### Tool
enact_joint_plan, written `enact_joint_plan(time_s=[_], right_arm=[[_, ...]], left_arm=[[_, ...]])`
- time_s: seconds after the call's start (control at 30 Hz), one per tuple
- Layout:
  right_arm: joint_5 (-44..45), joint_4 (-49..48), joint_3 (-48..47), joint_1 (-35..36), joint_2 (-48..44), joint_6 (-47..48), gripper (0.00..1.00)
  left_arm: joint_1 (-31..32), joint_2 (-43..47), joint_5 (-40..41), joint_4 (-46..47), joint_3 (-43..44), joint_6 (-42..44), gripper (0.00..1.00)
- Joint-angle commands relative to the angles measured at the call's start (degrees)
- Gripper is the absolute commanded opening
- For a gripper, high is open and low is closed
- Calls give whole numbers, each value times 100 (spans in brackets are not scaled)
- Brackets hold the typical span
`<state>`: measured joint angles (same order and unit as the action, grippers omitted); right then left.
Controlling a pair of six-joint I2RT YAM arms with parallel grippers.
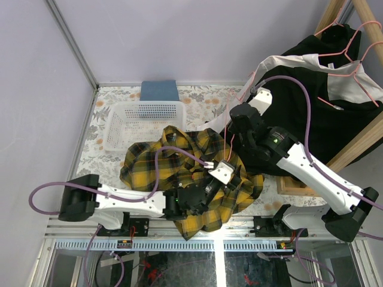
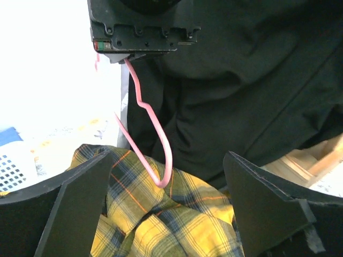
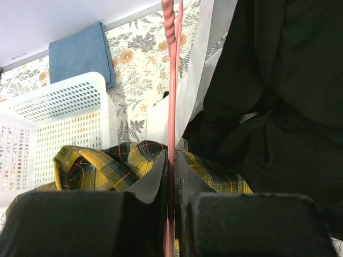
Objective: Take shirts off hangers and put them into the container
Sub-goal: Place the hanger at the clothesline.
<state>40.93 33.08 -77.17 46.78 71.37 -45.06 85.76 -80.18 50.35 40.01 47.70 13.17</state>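
Pinching a pink hanger (image 3: 171,80) between its closed fingers, the right hand (image 3: 171,160) hangs just to the right of the white basket (image 1: 143,113), and the wire runs straight up out of the grip. The hanger's curved lower end dips onto the yellow-and-black plaid shirt (image 1: 179,155). That shirt lies heaped on the desk (image 1: 203,98) at the basket's near right corner. Its far edge laps against the basket's near rim, and most of the cloth spreads on the side of the basket nearest the arms.

The left hand (image 2: 167,160) is spread wide and holds nothing. It sits low over the plaid shirt, to the near right of the basket, and points toward the right hand. The hanger's bend shows in the gap between its fingers and touches neither one.

There is one basket, one plaid shirt and one hanger in a grip. A single folded blue cloth (image 1: 159,91) lies just beyond the basket's far rim. Well to the right of the basket, black shirts (image 1: 311,119) hang in a dark mass on a wooden rack (image 1: 359,143). How many there are cannot be told. One white shirt (image 1: 281,61) shows among them. At least two more hangers (image 1: 353,57) stand out against the black cloth, but the exact number is unclear.
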Motion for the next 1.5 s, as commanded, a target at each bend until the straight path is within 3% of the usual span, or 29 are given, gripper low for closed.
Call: enact_joint_plan(time_s=[0.0,0.1,0.33,0.37,0.4,0.5,0.63,0.83,1.03,1.17,1.47], right_arm=[[186,-79,-55,23,-218,-241,0],[211,-73,28,23,-270,-268,0],[-58,-111,57,24,-410,-20,0],[-231,-157,67,24,-446,88,3],[-468,-235,87,17,-470,256,13],[-1192,-371,139,24,-650,556,56],[-2181,-1022,459,21,-1110,1062,77],[-3637,-1996,1235,24,-2197,2218,86],[-4994,-3009,2686,23,-3777,3206,90],[-5517,-3256,3337,23,-4730,3320,93],[-7024,-3065,3175,24,-5210,3641,94]], left_arm=[[25,-454,858,1797,271,927,78],[28,-627,898,2094,338,1089,59],[30,-583,1235,1974,320,1153,2],[29,-509,1229,1810,298,1095,0],[31,-421,1179,1675,293,1018,0],[21,-79,1024,1019,240,677,0],[2,592,1057,811,-161,365,0],[-90,2013,1606,38,-788,-84,0],[-197,4085,907,-1472,-1114,-863,0],[-196,5120,186,-2283,-966,-1083,0],[-200,5608,-1010,-2302,-583,-1223,0]])
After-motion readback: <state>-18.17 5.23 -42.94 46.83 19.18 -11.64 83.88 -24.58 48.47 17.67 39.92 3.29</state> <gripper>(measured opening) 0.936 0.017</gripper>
